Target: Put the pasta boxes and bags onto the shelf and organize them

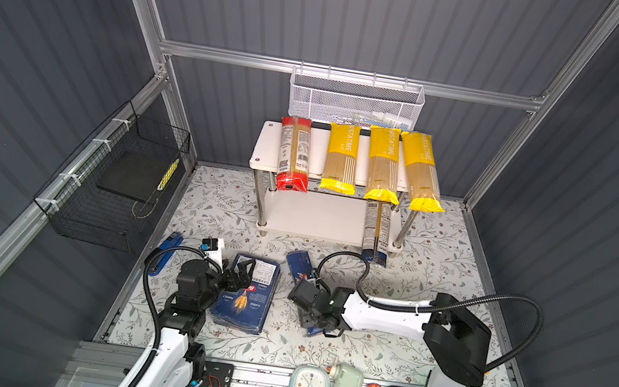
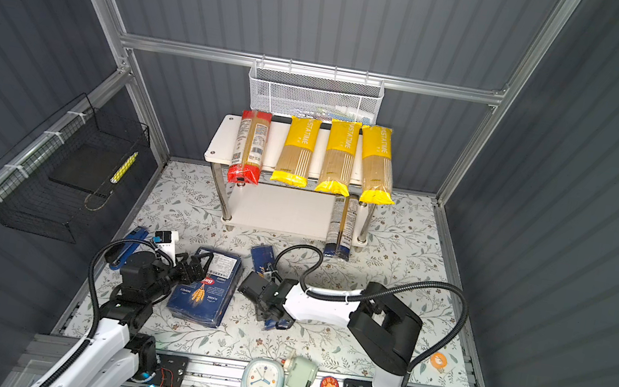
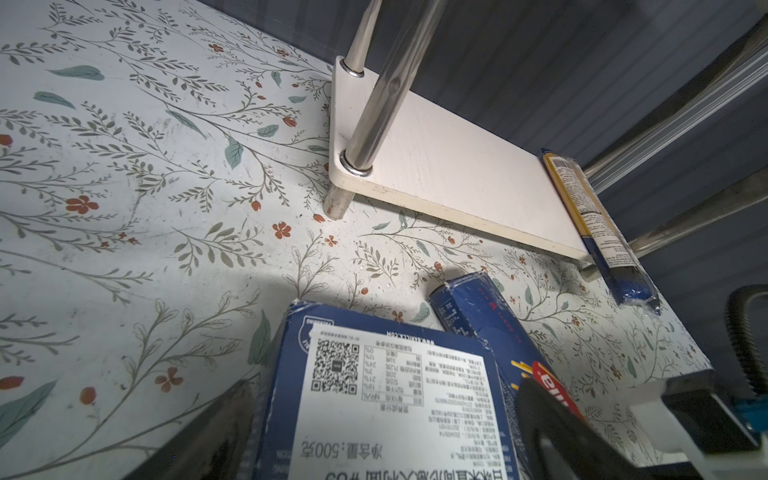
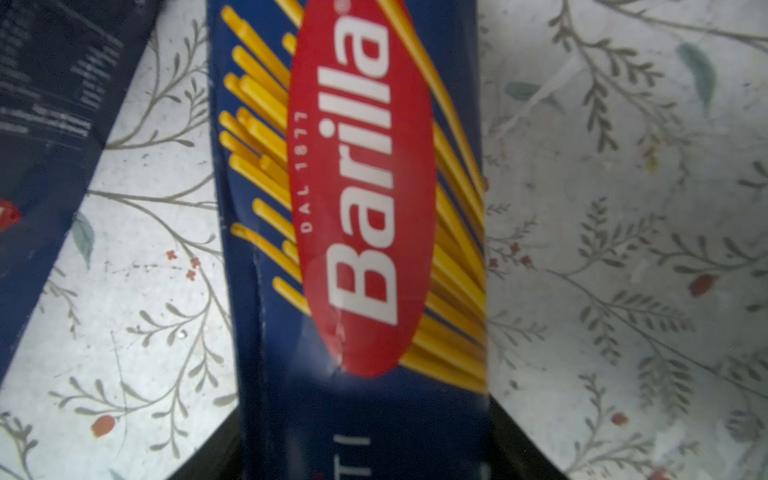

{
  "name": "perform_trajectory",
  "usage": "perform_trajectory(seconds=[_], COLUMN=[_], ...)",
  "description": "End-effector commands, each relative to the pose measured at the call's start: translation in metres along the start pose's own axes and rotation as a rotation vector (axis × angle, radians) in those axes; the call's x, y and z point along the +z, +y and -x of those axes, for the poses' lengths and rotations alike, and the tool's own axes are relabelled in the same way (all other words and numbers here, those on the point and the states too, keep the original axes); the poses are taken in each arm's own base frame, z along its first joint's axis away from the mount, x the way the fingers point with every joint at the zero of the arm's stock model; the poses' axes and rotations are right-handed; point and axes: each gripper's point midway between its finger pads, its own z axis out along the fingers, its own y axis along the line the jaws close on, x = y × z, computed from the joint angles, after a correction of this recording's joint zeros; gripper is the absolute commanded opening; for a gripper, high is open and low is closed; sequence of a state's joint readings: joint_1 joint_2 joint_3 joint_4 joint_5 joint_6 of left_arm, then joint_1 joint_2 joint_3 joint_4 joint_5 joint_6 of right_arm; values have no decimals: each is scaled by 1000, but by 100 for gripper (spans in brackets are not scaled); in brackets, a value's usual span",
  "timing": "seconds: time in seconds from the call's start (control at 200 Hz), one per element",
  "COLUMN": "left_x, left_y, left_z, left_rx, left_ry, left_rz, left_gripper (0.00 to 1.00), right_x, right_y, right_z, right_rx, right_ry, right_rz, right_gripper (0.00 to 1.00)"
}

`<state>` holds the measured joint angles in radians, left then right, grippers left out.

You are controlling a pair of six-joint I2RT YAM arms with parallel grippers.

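Blue wide box (image 1: 246, 302) flat on floral mat (image 1: 401, 344), left gripper (image 1: 243, 266) spread over its shelf-side end; not gripping it. Just right of it the narrow box (image 4: 353, 208), right gripper (image 4: 363, 409) clamped across its width. Both boxes lie apart from shelf (image 1: 264, 149), which carries five bags (image 1: 341, 157)

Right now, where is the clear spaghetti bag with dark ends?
In both top views the dark-ended bag lies at the right end of the lower board of the shelf, beneath the yellow PASTATIME bags, its near end overhanging the front edge.
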<state>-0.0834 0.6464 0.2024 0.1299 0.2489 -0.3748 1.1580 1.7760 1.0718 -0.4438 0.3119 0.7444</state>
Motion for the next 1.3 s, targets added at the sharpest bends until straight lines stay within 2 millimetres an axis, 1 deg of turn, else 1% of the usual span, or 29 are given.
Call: perform_trajectory(seconds=[0.0,0.105,0.195,0.23,0.315,0.37,0.63,0.861,1.031,1.091,1.201,1.261,1.296], left_x=[0,0,0,0,0,0,0,0,0,0,0,0,0], left_y=[-1,-1,-1,-1,-1,-1,-1,-1,-1,-1,-1,-1,-1], left_z=[1,1,1,1,1,1,1,0,1,1,0,0,0], left_rx=[7,6,7,6,7,6,7,6,6,7,6,6,7], left_ry=[-10,-9,-9,-9,-10,-9,-9,-8,-8,-10,-7,-8,-8], left_rz=[-15,-13,-14,-14,-14,-13,-14,-15,-15,-15,-14,-14,-14], left_gripper=[99,99,99,99,99,99,99,99,99,99,99,99,99], right_x=[-11,-13,-18,-21,-29,-36,-67,-79,-95,-92,-71,-60,-54], right_y=[1,0,-3,-5,-10,-10,-22,-33,-40,-41,-43,-40,-36], right_z=[25,28,33,36,40,48,65,67,72,70,55,46,42], right_rx=[49,49,60,65,75,93,115,136,149,145,135,131,125], right_ry=[-102,-115,-142,-156,-187,-228,-330,-369,-418,-393,-295,-245,-217], right_rz=[6,4,-5,-11,-19,-3,-3,1,13,30,17,19,31], right_gripper=[64,59,57,55,52,52,49,45,40,43,43,49,55])
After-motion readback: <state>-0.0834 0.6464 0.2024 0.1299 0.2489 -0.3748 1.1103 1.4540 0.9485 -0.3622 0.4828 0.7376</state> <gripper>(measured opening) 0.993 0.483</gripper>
